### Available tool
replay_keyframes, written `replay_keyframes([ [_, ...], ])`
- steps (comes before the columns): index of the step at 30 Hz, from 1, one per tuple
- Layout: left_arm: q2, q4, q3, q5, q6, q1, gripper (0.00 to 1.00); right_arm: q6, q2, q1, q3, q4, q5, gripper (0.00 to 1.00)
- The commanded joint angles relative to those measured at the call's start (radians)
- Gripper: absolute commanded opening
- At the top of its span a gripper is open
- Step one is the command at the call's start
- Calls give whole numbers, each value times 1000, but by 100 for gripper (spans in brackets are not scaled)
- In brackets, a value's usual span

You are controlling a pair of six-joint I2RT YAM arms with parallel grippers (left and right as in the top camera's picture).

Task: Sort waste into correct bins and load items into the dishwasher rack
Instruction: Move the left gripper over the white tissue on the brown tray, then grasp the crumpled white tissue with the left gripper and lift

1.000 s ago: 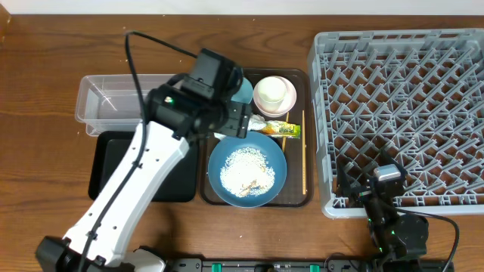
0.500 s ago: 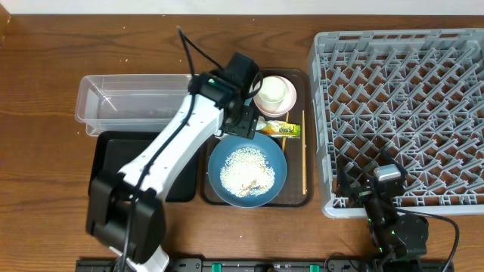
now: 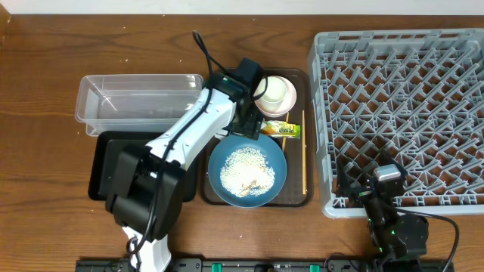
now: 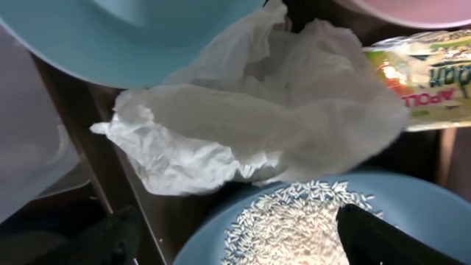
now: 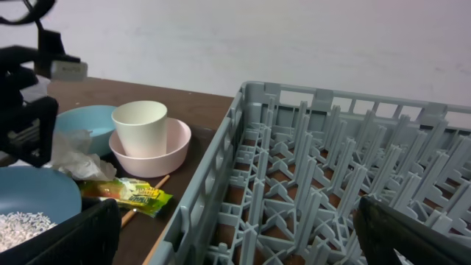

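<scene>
My left gripper (image 3: 246,122) is open and hangs low over the crumpled white napkin (image 4: 257,125), its fingers either side above the rim of the large dark-blue bowl (image 3: 247,171) that holds rice (image 4: 302,221). The napkin lies between the light-blue bowl (image 4: 132,37), the yellow-green wrapper (image 3: 281,130) and the dark-blue bowl. The white cup (image 3: 274,92) stands in the pink bowl (image 5: 175,143). Chopsticks (image 3: 304,155) lie along the brown tray's right side. My right gripper (image 5: 243,250) is open and empty at the grey rack's (image 3: 401,106) front-left corner.
The clear tub (image 3: 136,102) and the black tray (image 3: 102,170) sit left of the brown serving tray (image 3: 206,181). My left arm crosses over the black tray and tub corner. The rack fills the table's right side.
My left arm has stayed over the brown tray; its gripper has come down over the napkin beside the cup. The right arm has not moved.
</scene>
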Motion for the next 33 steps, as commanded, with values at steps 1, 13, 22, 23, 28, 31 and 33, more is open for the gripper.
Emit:
replay_keyframes([
  [1,40,21,-7,-9,-10,0,89,-1,-3,8,-2,-4,6,99],
  [13,76,98,-10,-21,-10,0,89,-2,-3,8,-2,-4,6,99],
  [22,73,100,-10,-20,-10,0,89,-1,-3,8,-2,-4,6,99],
  [23,71,100,-10,-20,-10,0,89,-1,-3,8,-2,-4,6,99],
  [28,45,95,-10,-15,-10,0,89,-1,-3,8,-2,-4,6,99],
  [31,36,97,-10,-15,-10,0,89,-1,-3,8,-2,-4,6,99],
  [33,36,95,-10,-15,-10,0,89,-1,-3,8,-2,-4,6,99],
])
